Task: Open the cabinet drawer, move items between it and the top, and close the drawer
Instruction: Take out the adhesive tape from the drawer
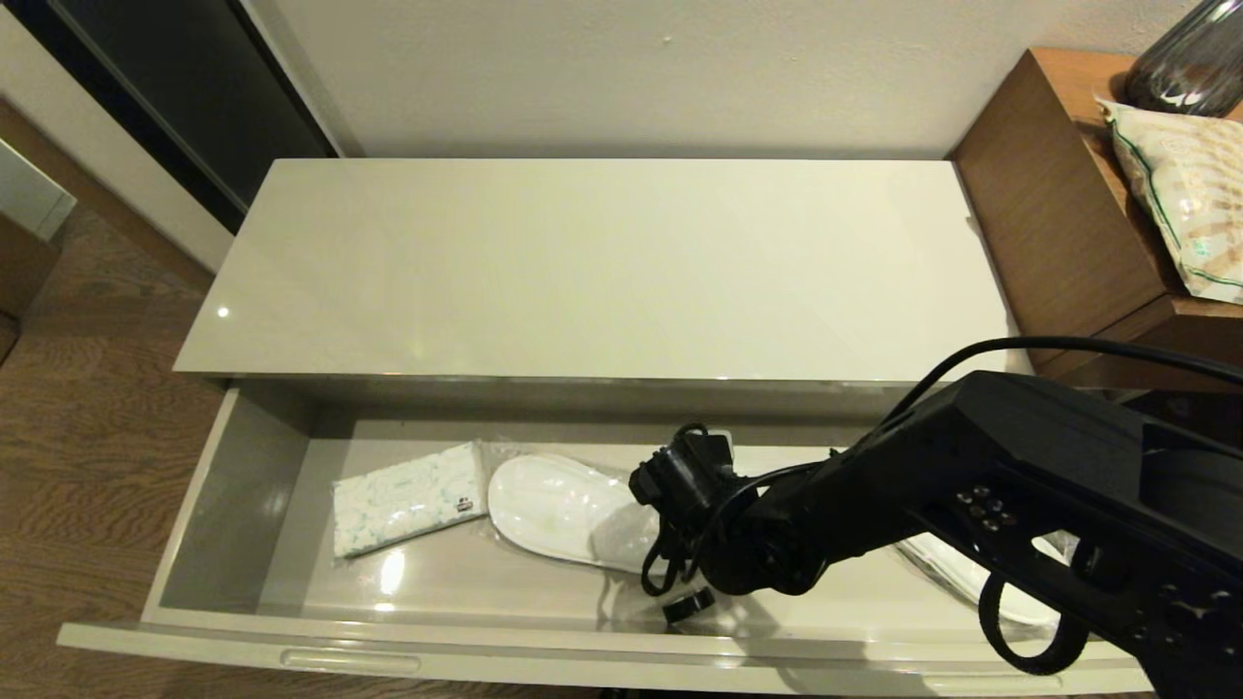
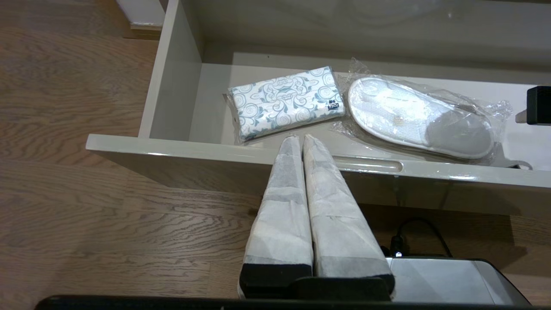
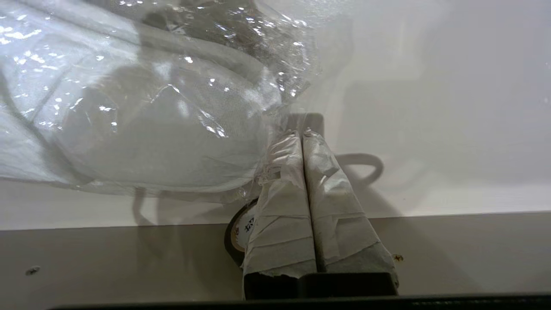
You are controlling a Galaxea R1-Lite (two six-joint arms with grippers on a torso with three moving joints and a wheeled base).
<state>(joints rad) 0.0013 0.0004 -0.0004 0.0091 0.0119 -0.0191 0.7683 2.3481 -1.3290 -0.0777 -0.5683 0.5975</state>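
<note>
The cabinet drawer [image 1: 243, 505] stands pulled out under the bare cream-white top [image 1: 602, 272]. Inside it at the left lies the white tissue pack [image 1: 408, 498] with blue print [image 2: 286, 101]. The small black tape roll [image 1: 688, 606] sits by the drawer's front wall. My right arm [image 1: 874, 505] reaches down into the drawer above the roll. My right gripper [image 3: 302, 132] is shut with nothing between its fingers. The tape roll [image 3: 236, 234] peeks out beside one finger, partly hidden. My left gripper [image 2: 301, 137] is shut and hangs outside the drawer front, near a recessed pull [image 2: 366, 163].
A white slipper in clear plastic wrap [image 1: 568, 510] lies mid-drawer, touching the right gripper's side [image 3: 129, 129]. Another wrapped slipper [image 1: 971, 582] lies under my right arm. A taller brown wooden table [image 1: 1049, 214] with a snack bag [image 1: 1185, 204] stands at the right. Wood floor [image 1: 87, 388] lies left.
</note>
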